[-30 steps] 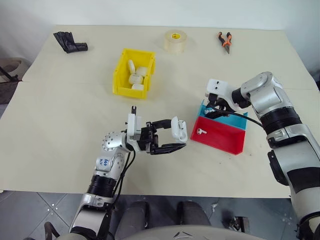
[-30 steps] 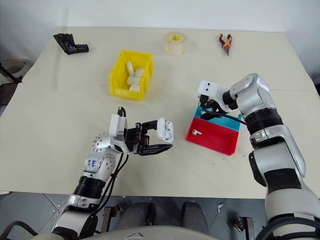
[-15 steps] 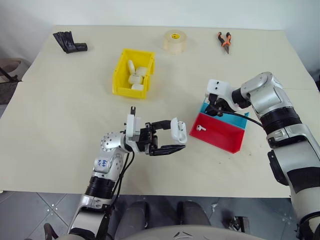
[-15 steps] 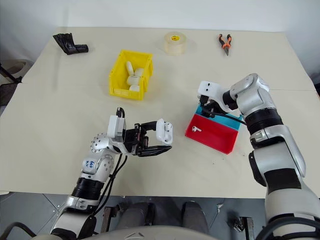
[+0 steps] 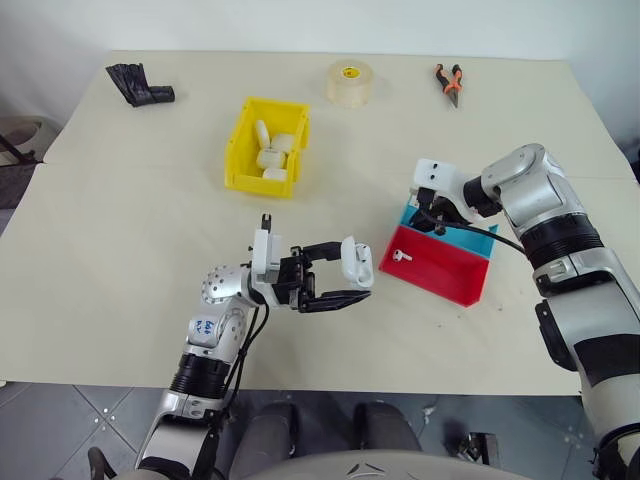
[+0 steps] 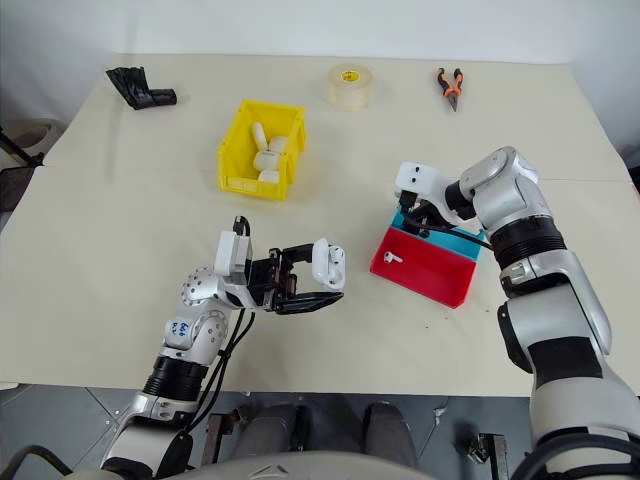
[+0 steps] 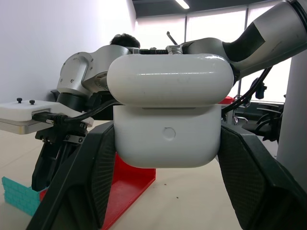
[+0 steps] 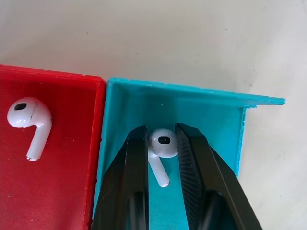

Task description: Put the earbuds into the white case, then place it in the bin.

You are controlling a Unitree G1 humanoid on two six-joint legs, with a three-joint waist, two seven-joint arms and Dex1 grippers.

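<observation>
With my left gripper (image 5: pixel 345 272) clamped on the white case (image 5: pixel 358 260), my right gripper (image 8: pixel 162 158) pinched one earbud (image 8: pixel 161 146) in the blue tray (image 8: pixel 211 103); nothing was cased or binned yet.

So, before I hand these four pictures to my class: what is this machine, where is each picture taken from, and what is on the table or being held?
It is a humanoid robot with two arms, each ending in a two-fingered black gripper. The two wide pictures come from cameras on its head, looking down at the table. The two close-ups come from cameras on its wrists.

The left gripper is shut on a white case, seen large in the left wrist view. The right gripper reaches into a blue tray, its fingers on either side of an earbud. A second earbud lies in the red tray next to it.

Further back are a yellow bin holding several white cases, a roll of tape, pliers and a black object.
</observation>
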